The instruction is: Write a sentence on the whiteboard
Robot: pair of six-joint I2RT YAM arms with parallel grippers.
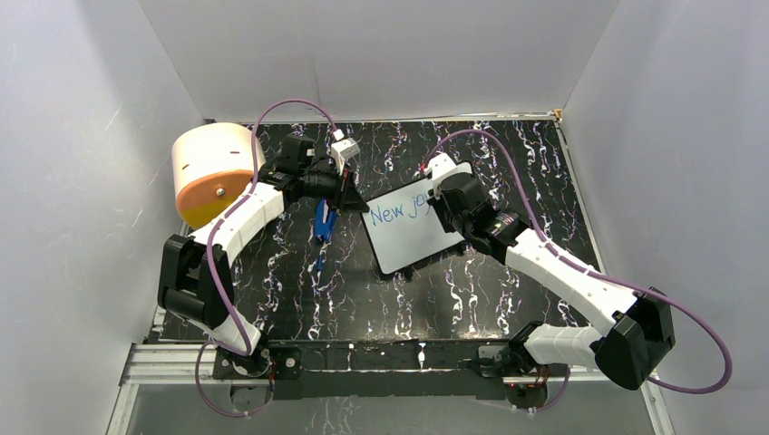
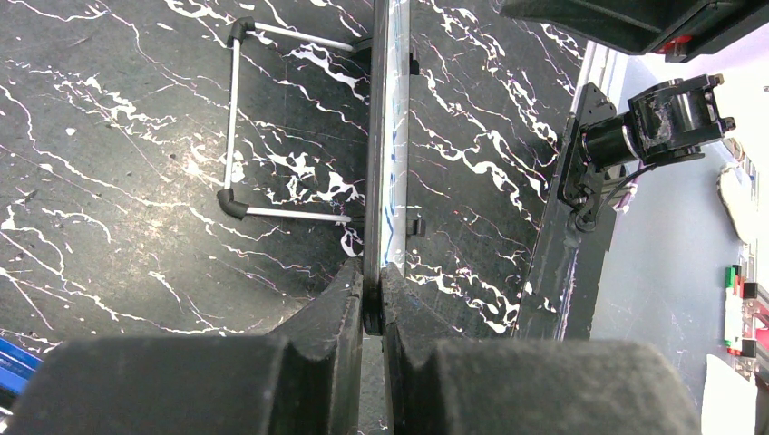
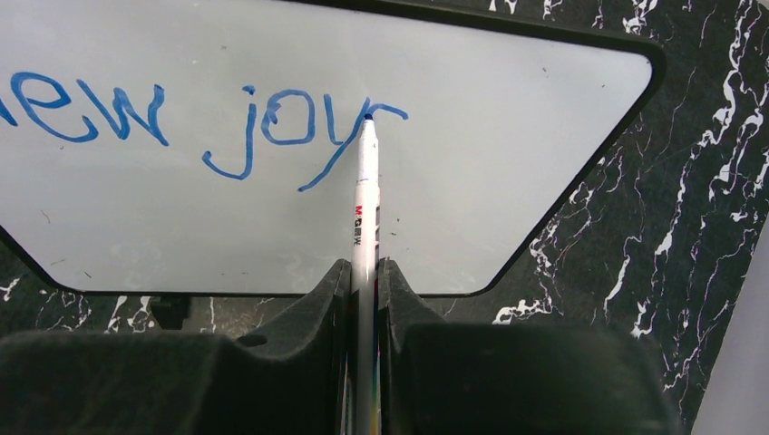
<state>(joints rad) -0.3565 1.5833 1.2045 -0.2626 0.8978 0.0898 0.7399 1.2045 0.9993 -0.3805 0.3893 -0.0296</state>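
The widest open stretch of the table [image 1: 363,308] lies along its near side, in front of the whiteboard [image 1: 403,245]. The board's left edge is blocked by the left gripper [image 2: 372,281], clamped on it, and the left arm [image 1: 240,222] slants back to the near left corner. Just beside that gripper a blue object [image 1: 325,222] lies on the table, and a cream-and-orange drum [image 1: 213,172] fills the far left corner. The right arm [image 1: 562,272] crosses the board's right side. The right gripper [image 3: 365,272] is closed on a marker [image 3: 366,181] whose tip touches the board. A wire stand [image 2: 234,118] juts from the board's back. Beyond the board, the table is open up to the walls [image 1: 381,54].
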